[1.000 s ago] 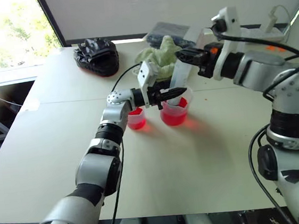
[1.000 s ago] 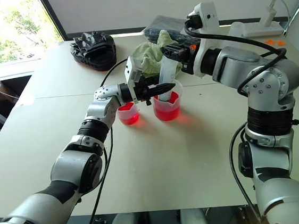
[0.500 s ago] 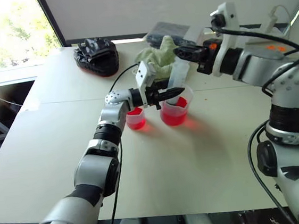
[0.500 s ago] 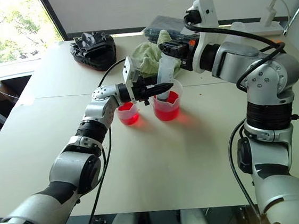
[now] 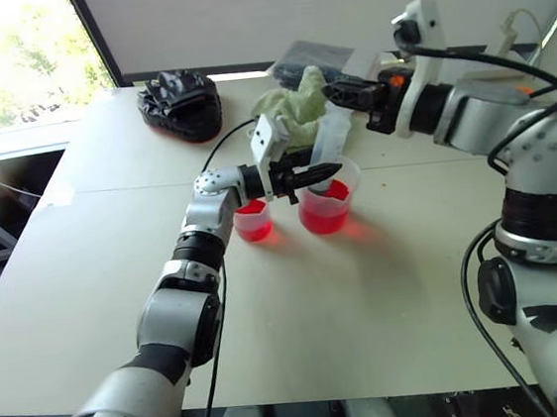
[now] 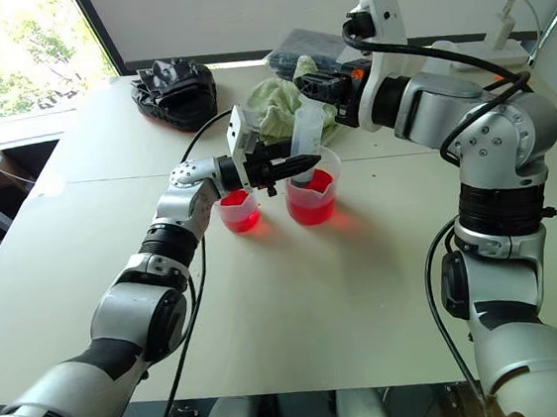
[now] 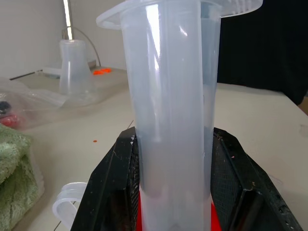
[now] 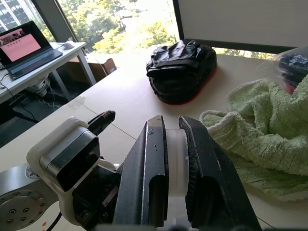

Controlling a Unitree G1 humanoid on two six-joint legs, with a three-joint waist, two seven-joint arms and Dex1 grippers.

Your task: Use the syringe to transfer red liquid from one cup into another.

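Note:
The syringe (image 5: 329, 148) stands nearly upright with its tip down in the larger cup (image 5: 327, 210), which holds red liquid (image 6: 310, 208). My left gripper (image 5: 312, 175) reaches in from the left and is shut on the clear barrel (image 7: 171, 120), one black finger (image 7: 115, 185) on each side. My right gripper (image 5: 332, 91) is shut on the white plunger top (image 8: 176, 159) above it. The smaller cup (image 5: 254, 221), also with red liquid, stands just left of the larger one, under my left wrist.
A black bag (image 5: 181, 104) lies at the back left of the table, with a green towel (image 5: 295, 102) and a clear plastic packet (image 5: 311, 58) behind the cups. A white power strip (image 6: 486, 49) sits at the back right. The near table (image 5: 350, 320) is bare.
My right forearm has shifted slightly. Both grippers keep their hold, and the syringe and the cups stand where they were.

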